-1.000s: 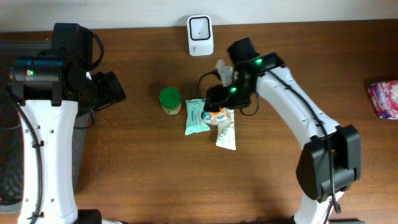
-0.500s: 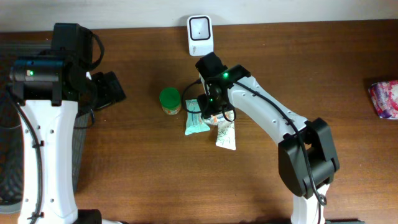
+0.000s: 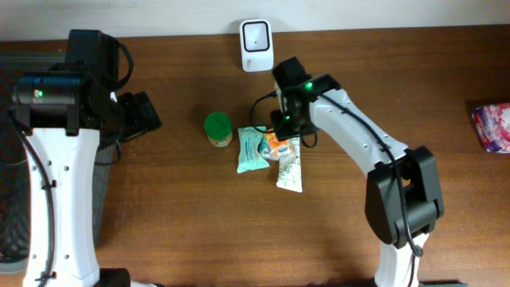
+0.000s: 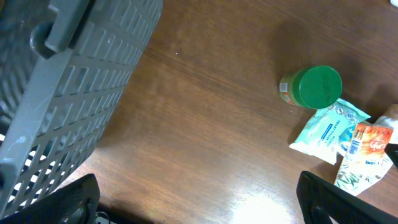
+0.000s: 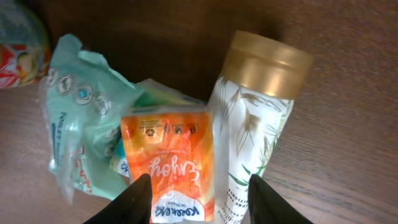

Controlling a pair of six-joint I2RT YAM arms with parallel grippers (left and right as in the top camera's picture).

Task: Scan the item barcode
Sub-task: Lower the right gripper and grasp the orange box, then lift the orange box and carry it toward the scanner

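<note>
Both fingers (image 5: 133, 202) of our right gripper (image 5: 199, 182) straddled the orange foil pouch (image 5: 168, 155), unclenched; the gold-capped white bottle (image 5: 255, 118), wrist-view three o'clock, risked snagging.

A scanner (image 3: 256, 45) is standing at the back edge of the table (image 3: 199, 231). In front of it, a jar (image 3: 217, 130) is sitting just left of a wipes pack (image 3: 251, 148). A pouch (image 3: 278, 147) is lying partly on a smaller packet beside that pack, against a bottle (image 3: 290, 167) lying to its right. A basket (image 4: 68, 93) is sitting far left, and a packet (image 3: 492, 126) is lying far right.
</note>
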